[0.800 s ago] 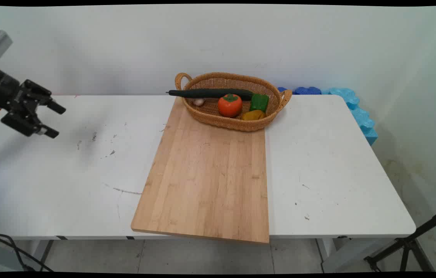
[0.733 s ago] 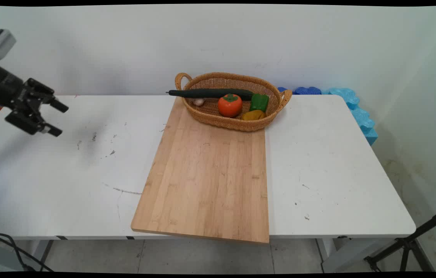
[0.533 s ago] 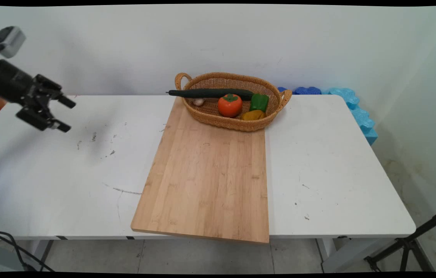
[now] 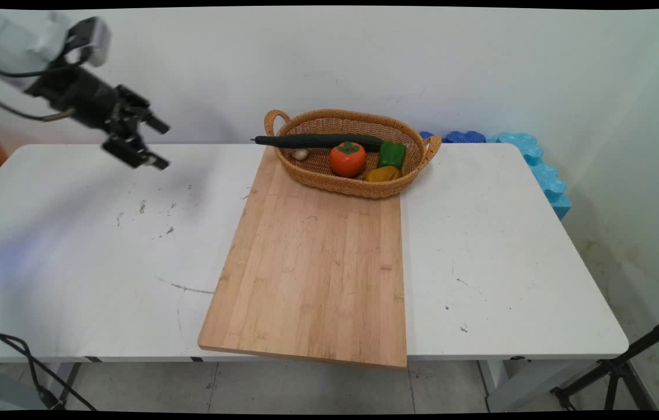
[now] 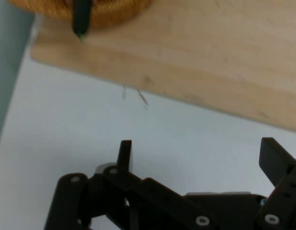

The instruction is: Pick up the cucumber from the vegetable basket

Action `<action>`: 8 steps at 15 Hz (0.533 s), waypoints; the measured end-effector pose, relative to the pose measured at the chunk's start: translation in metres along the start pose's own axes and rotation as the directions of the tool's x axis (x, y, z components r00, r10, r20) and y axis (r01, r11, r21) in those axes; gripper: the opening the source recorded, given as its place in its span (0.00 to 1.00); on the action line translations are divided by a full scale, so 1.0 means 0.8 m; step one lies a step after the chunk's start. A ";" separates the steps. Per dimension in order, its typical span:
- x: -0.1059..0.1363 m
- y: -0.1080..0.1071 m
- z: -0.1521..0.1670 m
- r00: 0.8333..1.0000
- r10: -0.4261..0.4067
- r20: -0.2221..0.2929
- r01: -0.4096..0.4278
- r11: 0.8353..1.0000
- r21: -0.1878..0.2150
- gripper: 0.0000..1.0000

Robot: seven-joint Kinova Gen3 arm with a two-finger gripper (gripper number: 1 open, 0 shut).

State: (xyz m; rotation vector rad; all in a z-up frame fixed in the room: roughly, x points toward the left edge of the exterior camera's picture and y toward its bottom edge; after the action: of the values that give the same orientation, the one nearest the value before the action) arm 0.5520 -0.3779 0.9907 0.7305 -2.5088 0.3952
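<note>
You see the white table (image 4: 101, 262) carrying a wooden board (image 4: 314, 274); a wicker basket (image 4: 329, 178) on its far end holds a cucumber (image 4: 317, 140) and tomato (image 4: 347, 159). The gripper (image 4: 160, 146), fingers spread and empty, hangs above the table's far left.

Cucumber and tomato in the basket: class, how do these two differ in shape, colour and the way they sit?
The cucumber is long, thin and dark green; the tomato is round and orange-red with a green top. The cucumber lies across the basket, its tip sticking out past the left rim, while the tomato sits wholly inside. Both rest in the same basket, far from the gripper.
</note>
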 end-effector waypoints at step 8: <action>0.101 -0.034 0.078 0.999 0.049 -0.019 -0.047 0.995 0.083 1.00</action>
State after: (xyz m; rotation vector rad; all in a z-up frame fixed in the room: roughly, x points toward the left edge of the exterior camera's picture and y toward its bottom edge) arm 0.4840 -0.4590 0.9853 0.6948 -2.5068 0.5237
